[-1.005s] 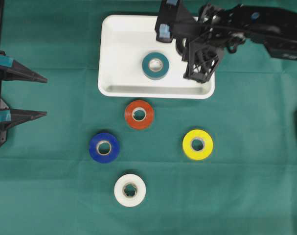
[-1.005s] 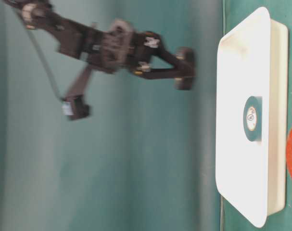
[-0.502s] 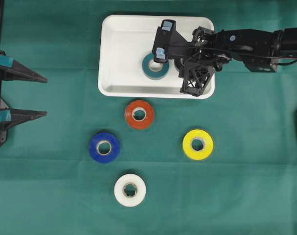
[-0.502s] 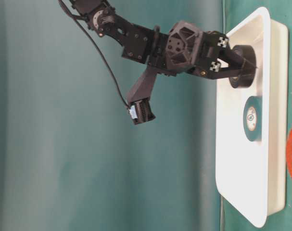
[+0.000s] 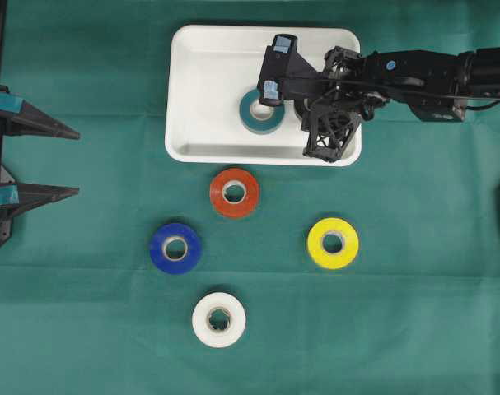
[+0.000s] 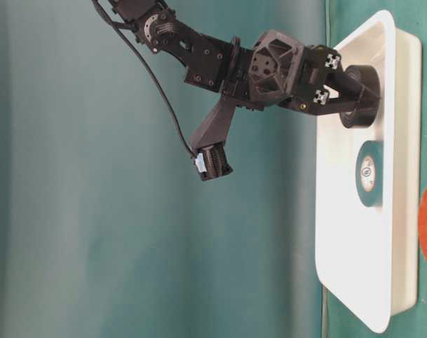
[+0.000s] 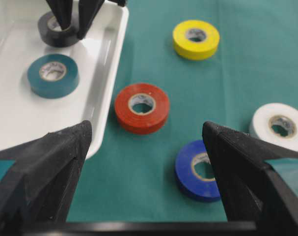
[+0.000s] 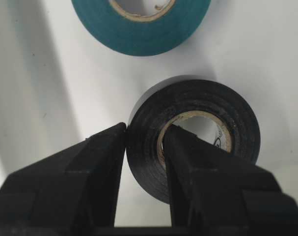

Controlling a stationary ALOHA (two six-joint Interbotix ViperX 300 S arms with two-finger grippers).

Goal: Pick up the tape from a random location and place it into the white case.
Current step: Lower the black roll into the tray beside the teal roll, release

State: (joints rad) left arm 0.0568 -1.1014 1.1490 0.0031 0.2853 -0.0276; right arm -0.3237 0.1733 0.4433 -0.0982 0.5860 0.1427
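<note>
right wrist view: right gripper [image 8: 144,147] clamped the black tape [image 8: 195,140] wall, one finger outside, one in the core, over the white case [image 5: 204,82]
black tape sat low in the case beside the teal roll [image 5: 262,111]; left gripper [image 5: 64,160] spread wide at table edge, holding nothing; red [image 5: 234,192], blue [image 5: 175,248], yellow [image 5: 333,243], white [image 5: 219,319] rolls lay on the green cloth [image 5: 414,288]

From overhead the right claw [image 5: 301,111] hid most of the black tape roll [image 8: 195,142]; round teal tape roll [image 8: 141,22] was cropped in the right wrist view.
</note>
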